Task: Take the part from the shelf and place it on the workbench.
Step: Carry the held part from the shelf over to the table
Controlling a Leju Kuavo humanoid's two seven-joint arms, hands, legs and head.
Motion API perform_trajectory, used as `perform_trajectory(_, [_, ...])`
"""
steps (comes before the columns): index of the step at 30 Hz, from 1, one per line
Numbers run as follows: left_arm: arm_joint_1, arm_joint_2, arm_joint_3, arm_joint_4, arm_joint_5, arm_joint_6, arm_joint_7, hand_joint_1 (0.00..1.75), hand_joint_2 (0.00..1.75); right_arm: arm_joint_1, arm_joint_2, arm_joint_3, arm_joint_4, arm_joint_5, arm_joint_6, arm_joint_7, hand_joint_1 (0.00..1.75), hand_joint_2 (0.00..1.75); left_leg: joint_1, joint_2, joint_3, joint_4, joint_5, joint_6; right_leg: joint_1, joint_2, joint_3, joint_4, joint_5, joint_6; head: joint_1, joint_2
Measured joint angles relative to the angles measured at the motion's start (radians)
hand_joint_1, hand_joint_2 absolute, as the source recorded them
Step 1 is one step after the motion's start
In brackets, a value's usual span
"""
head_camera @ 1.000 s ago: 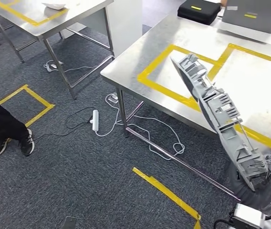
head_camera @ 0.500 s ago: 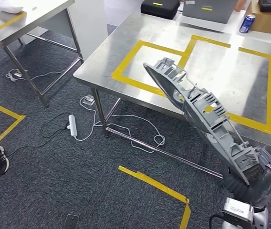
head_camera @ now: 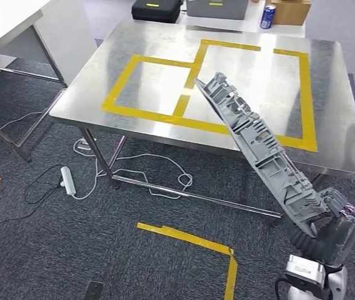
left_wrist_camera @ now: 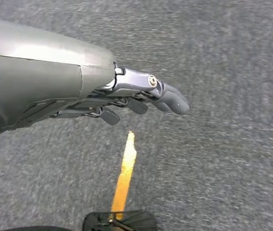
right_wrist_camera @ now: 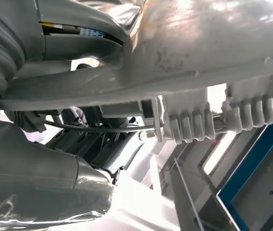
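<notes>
At about five o'clock in the head view, the right hand (head_camera: pixel 329 234) grips the lower end of the long grey part (head_camera: pixel 260 147). From those fingers its long axis slants up toward eleven o'clock, its far tip hanging above the near edge of the table (head_camera: pixel 335 94) and its yellow tape. The left hand (left_wrist_camera: pixel 135 96) hangs over carpet, fingers loosely extended, holding nothing.

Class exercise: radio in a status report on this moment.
Right hand grips grey part, tilted over workbench edge. Left hand open, above carpet. Nothing blocking.
</notes>
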Motion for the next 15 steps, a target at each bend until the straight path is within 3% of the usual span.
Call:
perform_trajectory(1, [-0.001,0.000,0.000,0.000,0.000,0.000,0.000,0.00,1.75,-0.001,0.000,0.000,0.000,0.000,0.000,0.000,1.75,1.75,0.002,-0.024,0.022,-0.056,0.031,0.006,0.001,0.013,-0.002,0.002,0.000,0.003,0.000,0.000])
perform_trajectory(3, [-0.002,0.001,0.000,0.000,0.000,0.000,-0.002,0.00,1.75,-0.002,-0.001,0.002,0.000,0.000,0.000,0.000,1.75,1.75,0.005,-0.060,0.048,-0.122,0.048,0.014,0.000,0.035,-0.012,0.007,0.004,0.012,0.000,0.000])
perform_trajectory(5, [-0.004,0.000,0.000,0.000,0.000,0.000,-0.003,0.00,1.75,0.000,-0.002,0.004,0.000,0.000,0.000,0.000,1.75,1.75,0.005,-0.049,0.052,-0.138,0.041,0.020,-0.002,0.055,-0.023,0.005,0.010,0.026,-0.002,0.000])
perform_trajectory(6, [-0.006,0.000,-0.001,0.000,0.000,0.000,-0.003,0.00,1.75,0.002,-0.003,0.004,0.000,0.000,0.000,0.000,1.75,1.75,0.006,-0.037,0.053,-0.143,0.043,0.024,-0.002,0.048,-0.030,0.007,0.009,0.032,-0.001,0.000])
perform_trajectory(8, [-0.007,-0.001,-0.001,0.000,0.000,0.000,-0.004,0.00,1.75,0.001,-0.006,0.005,0.001,0.001,0.000,0.000,1.75,1.75,0.009,-0.013,0.056,-0.153,0.049,0.034,0.000,0.001,-0.058,0.054,-0.020,0.041,0.005,0.000])
perform_trajectory(10, [-0.005,-0.002,-0.001,0.000,0.000,0.000,-0.005,0.00,1.75,-0.002,-0.008,0.007,0.001,0.001,0.000,0.000,1.75,1.75,0.006,0.015,0.057,-0.154,0.048,0.040,-0.001,-0.049,-0.117,0.175,-0.080,0.049,0.011,0.000])
perform_trajectory(12, [-0.003,-0.001,-0.001,0.000,0.000,0.000,-0.005,0.00,1.75,-0.001,-0.009,0.008,0.003,0.000,0.000,0.000,1.75,1.75,0.003,0.045,0.058,-0.153,0.047,0.042,-0.004,-0.061,-0.162,0.272,-0.110,0.056,0.011,0.000])
perform_trajectory(13, [-0.003,-0.001,-0.001,0.000,0.000,0.000,-0.005,0.00,1.75,0.000,-0.010,0.008,0.005,0.000,0.000,0.000,1.75,1.75,0.002,0.058,0.058,-0.153,0.045,0.041,-0.005,-0.065,-0.159,0.271,-0.099,0.058,0.011,0.000])
perform_trajectory(15, [-0.004,-0.001,-0.001,0.000,0.000,0.000,-0.005,0.00,1.75,0.000,-0.011,0.009,0.006,0.001,0.000,0.000,1.75,1.75,0.001,0.082,0.063,-0.152,0.042,0.037,-0.006,-0.085,-0.097,0.162,-0.041,0.057,0.012,0.000])
